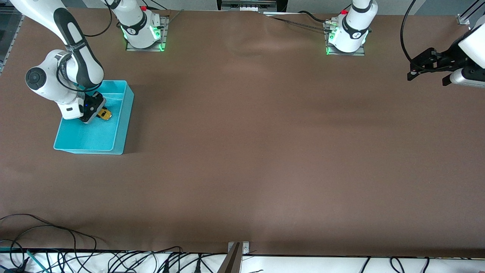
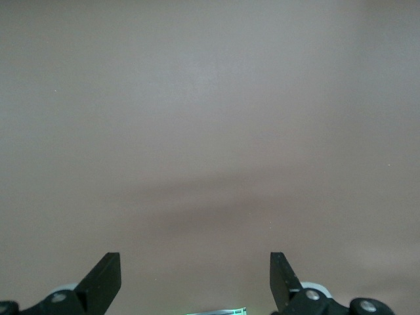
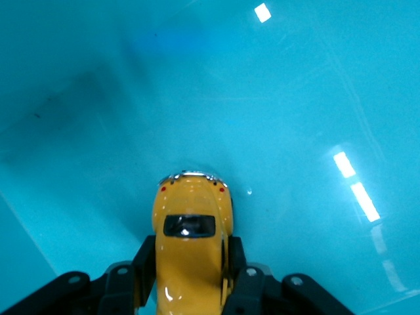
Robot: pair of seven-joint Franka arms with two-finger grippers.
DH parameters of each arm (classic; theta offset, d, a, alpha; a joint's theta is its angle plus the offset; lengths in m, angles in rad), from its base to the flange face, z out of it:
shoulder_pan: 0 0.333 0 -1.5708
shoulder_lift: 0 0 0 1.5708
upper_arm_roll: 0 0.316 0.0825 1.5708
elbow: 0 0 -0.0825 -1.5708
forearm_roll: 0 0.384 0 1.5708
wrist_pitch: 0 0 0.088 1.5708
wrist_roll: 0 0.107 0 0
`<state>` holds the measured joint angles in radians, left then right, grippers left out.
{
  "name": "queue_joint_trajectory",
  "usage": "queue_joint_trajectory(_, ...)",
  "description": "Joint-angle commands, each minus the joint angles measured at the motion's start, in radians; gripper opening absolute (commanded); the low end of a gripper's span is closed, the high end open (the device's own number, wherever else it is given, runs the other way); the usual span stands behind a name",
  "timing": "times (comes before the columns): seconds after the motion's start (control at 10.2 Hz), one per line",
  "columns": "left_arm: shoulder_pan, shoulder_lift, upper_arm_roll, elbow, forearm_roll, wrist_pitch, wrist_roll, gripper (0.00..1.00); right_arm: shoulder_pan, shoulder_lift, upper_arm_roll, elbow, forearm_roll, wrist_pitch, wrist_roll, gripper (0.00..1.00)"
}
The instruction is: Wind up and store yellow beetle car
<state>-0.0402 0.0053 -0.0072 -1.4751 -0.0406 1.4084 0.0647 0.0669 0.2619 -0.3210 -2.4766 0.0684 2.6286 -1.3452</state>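
- Down inside the turquoise bin (image 1: pixel 120 125), the right gripper (image 1: pixel 99 112) is clamped on the yellow beetle car (image 3: pixel 191 243), one finger on each flank, as the right wrist view shows.
- Whether the wheels touch the bin floor I cannot tell; lower until they do, then part the fingers evenly so neither drags the car.
- Seen from the front, the car sits toward three o'clock in the bin, clear of the walls.
- Lift straight up afterwards.
- Over bare table (image 1: pixel 265 151) at the front view's three o'clock edge, the left gripper (image 2: pixel 195 279) waits, fingers spread wide.
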Motion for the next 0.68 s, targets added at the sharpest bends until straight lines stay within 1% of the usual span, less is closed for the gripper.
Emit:
queue_joint_trajectory(0.0,-0.003,0.001,-0.002,0.010,0.001,-0.013,-0.005,1.00,-0.001,-0.016,0.002,0.004,0.005,0.010,0.011,0.93)
queue_joint_trajectory(0.1,-0.003,0.001,0.000,0.010,0.001,-0.013,-0.005,1.00,0.002,-0.048,0.003,0.010,0.005,0.005,0.033,0.96)
queue_joint_trajectory(0.2,-0.004,0.001,-0.002,0.010,0.002,-0.013,-0.005,1.00,0.008,-0.097,0.006,0.016,0.005,-0.016,0.094,0.97)
queue_joint_trajectory(0.29,-0.004,0.001,-0.002,0.010,0.001,-0.013,-0.005,1.00,0.008,-0.148,0.023,0.037,0.005,-0.077,0.165,1.00)
queue_joint_trajectory(0.39,-0.004,0.001,0.000,0.010,0.001,-0.013,-0.005,1.00,0.008,-0.182,0.029,0.079,0.005,-0.153,0.234,1.00)
queue_joint_trajectory(0.49,-0.004,0.001,0.000,0.010,0.001,-0.013,-0.005,1.00,0.008,-0.200,0.036,0.143,0.004,-0.247,0.312,1.00)
queue_joint_trajectory(0.59,-0.006,0.001,-0.002,0.010,0.001,-0.013,-0.006,1.00,0.010,-0.200,0.039,0.235,0.001,-0.371,0.377,1.00)
